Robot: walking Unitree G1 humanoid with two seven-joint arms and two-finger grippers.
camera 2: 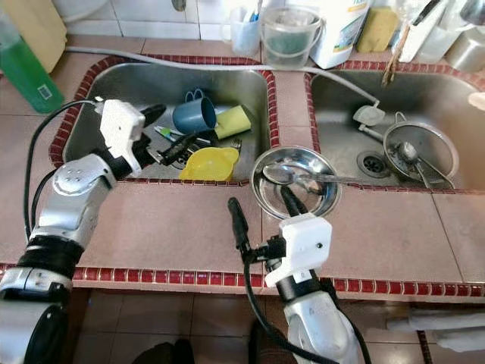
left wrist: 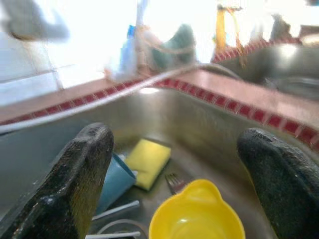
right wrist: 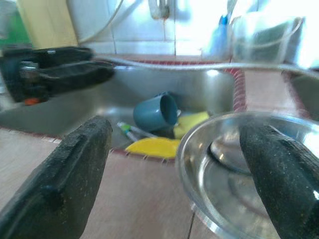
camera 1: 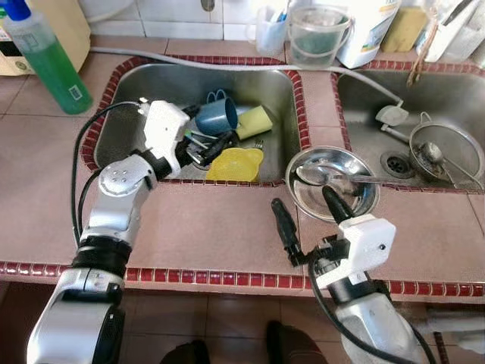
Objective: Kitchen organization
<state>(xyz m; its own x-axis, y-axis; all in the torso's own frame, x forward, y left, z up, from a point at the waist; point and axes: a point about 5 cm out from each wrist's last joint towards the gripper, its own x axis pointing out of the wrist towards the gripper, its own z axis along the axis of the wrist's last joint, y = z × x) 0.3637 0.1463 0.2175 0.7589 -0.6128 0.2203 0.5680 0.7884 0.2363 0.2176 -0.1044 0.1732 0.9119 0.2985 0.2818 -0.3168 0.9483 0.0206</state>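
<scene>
In the left sink (camera 1: 129,91), left pincer (camera 1: 198,144) apart above yellow cup (camera 1: 235,164), right pincer (camera 1: 311,214) apart at steel bowl (camera 1: 303,199).

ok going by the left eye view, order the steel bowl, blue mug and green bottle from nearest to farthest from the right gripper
1. Steel bowl, on the counter just ahead of the right gripper.
2. Blue mug, in the left sink.
3. Green bottle, far left on the counter.

Green bottle (camera 1: 45,57) left of the left sink (camera 1: 136,91): top cut off by frame edge. Cutlery beneath the blue cup (camera 1: 216,116) in that sink partly hidden behind left gripper (camera 1: 208,144); pieces too tangled to identify. Containers behind the sink cropped at top; in the left wrist view they are blurred and washed out.
</scene>
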